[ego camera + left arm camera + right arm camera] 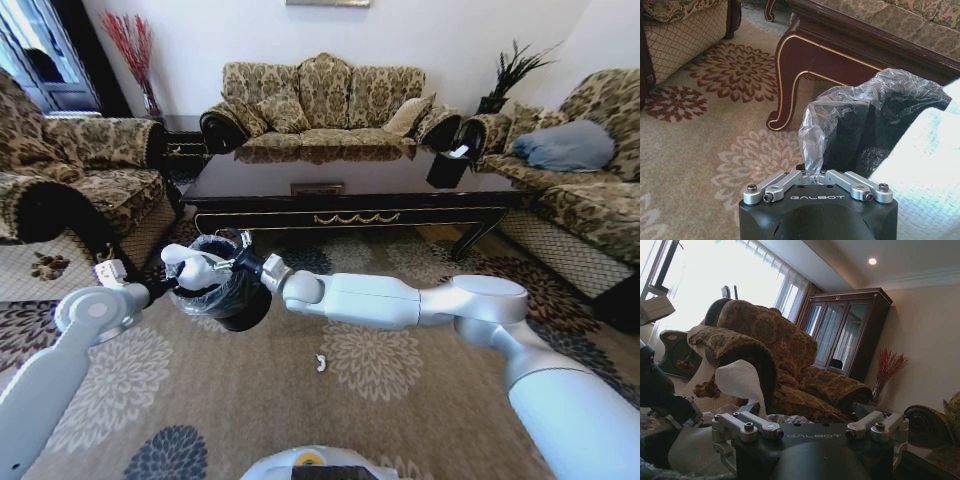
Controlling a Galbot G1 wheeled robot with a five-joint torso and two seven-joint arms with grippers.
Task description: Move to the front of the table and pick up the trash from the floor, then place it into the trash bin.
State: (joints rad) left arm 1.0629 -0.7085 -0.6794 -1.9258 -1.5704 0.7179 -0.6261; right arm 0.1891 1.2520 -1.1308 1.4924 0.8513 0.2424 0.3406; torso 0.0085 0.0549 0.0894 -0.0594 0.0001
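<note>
White jointed right arm stretched across to the left, its black gripper (238, 262) with jaws spread, left grey-white arm raised, black left gripper (816, 176) pinched closed.

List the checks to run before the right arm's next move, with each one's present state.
1. Left gripper pinched on the bin liner: ok.
2. Right gripper positioned over the trash bin: ok.
3. Crumpled tissue at the right gripper's tips: ok.
4. Right gripper's hold on the tissue: none, jaws open.
5. Carpet free of trash: not ok, a white scrap lies there.
</note>
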